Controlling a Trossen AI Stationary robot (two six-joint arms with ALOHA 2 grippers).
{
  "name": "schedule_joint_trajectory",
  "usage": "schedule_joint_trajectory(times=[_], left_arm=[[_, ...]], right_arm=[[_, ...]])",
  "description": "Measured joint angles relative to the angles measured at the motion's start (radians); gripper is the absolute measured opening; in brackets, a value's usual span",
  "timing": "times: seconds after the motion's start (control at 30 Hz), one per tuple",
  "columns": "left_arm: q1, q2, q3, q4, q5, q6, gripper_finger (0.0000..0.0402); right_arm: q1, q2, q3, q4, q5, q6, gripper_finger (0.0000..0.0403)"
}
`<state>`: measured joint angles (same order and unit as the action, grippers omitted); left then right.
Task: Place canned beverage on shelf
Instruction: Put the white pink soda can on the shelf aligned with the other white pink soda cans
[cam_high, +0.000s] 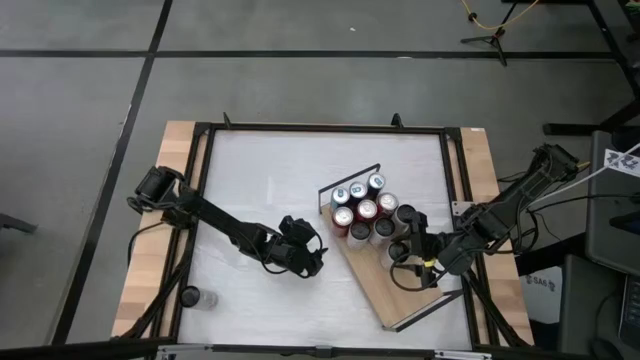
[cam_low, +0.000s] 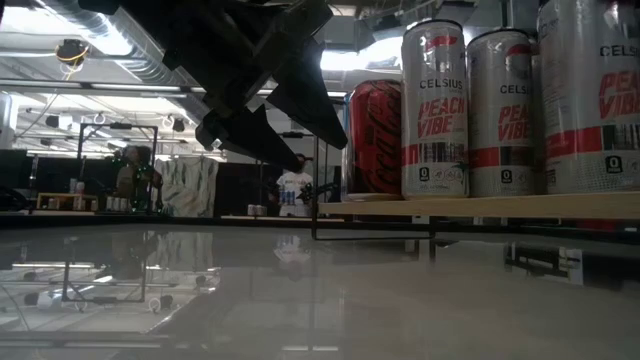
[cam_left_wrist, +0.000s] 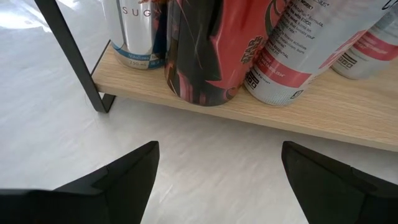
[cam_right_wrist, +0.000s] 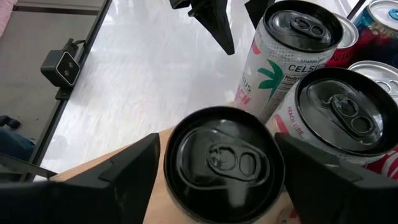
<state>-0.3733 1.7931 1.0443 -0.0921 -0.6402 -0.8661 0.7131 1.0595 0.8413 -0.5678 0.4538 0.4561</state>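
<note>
A: Where is the can sitting at this moment?

B: The black-topped can (cam_right_wrist: 222, 160) is standing upright on the shelf (cam_high: 400, 290), just beside the cluster of other cans (cam_high: 366, 210). The right hand (cam_high: 402, 252) is hanging over it, fingers (cam_right_wrist: 118, 171) straddling the can on both sides with small gaps showing, so not gripping.

A: And the other arm?

B: The left hand (cam_high: 312, 254) is hovering low over the white bench (cam_high: 260, 190), spread wide and empty, facing the shelf's near edge.
</note>
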Motion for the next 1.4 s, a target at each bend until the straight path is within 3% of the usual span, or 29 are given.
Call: schedule_joint_trajectory(times=[0.83,1.1,1.4], left_arm=[[0.0,-0.014,-0.001,0.0,0.02,-0.046,0.0332],[0.02,-0.182,-0.001,-0.057,0.175,-0.041,0.0332],[0.004,-0.448,-0.001,-0.356,0.493,-0.069,0.0332]], right_arm=[[0.0,-0.002,0.104,-0.013,-0.002,-0.001,0.0305],[0.0,-0.002,0.179,-0.009,-0.002,-0.001,0.0305],[0.0,-0.003,0.201,-0.003,-0.001,0.0,0.0305]])
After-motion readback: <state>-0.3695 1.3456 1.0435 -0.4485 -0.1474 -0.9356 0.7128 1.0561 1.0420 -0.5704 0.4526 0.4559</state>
